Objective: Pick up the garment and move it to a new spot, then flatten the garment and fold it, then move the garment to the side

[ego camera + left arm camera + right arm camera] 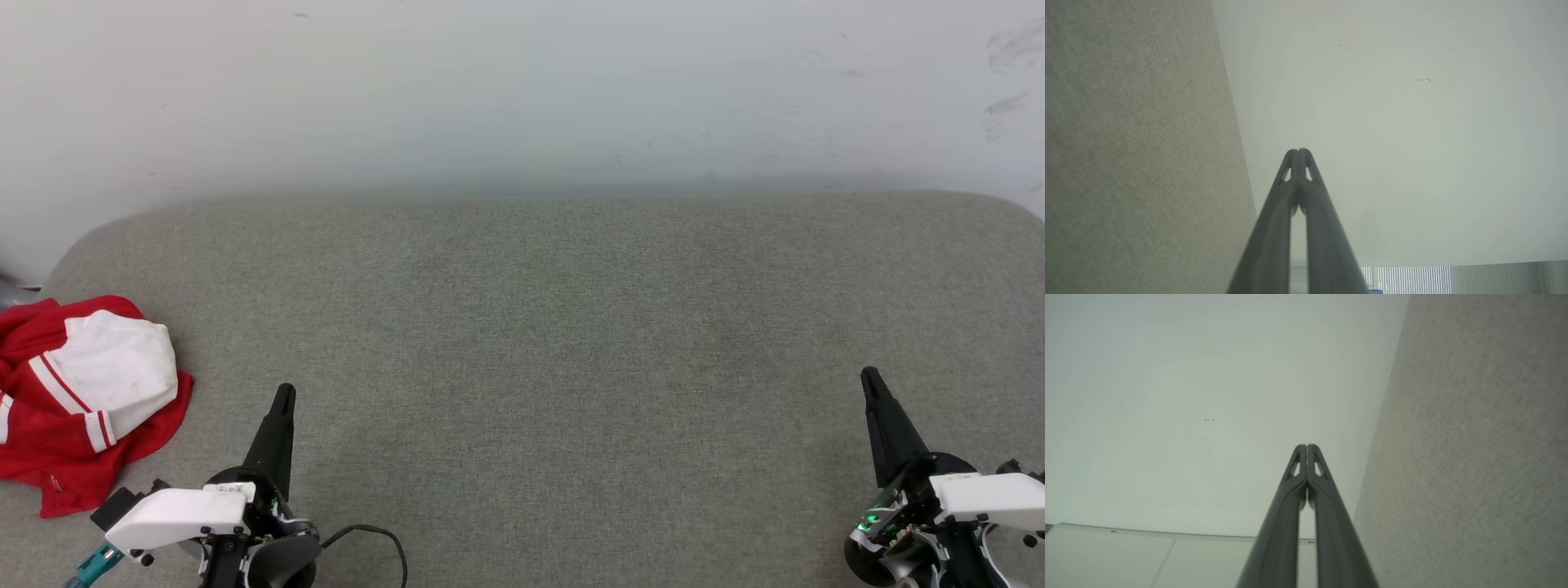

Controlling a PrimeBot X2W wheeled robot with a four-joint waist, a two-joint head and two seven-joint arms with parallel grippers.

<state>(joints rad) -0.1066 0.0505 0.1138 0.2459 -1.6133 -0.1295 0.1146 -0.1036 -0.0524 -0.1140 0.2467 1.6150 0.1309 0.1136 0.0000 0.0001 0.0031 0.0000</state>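
At the bench's point(539, 343) left edge lies the garment point(82, 400), crumpled, a white striped sleeve uppermost; part of it possibly overhangs that edge. Just right of it, by the front edge, the left gripper point(283, 394) points toward the wall point(522, 90), fingers pressed together, empty. Near the front right corner, the right gripper point(870, 377) has its fingers likewise together.

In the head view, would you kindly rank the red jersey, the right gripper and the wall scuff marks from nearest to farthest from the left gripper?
From the left gripper:
1. Red jersey, just to its left.
2. Right gripper, far to its right.
3. Wall scuff marks, far upper right.
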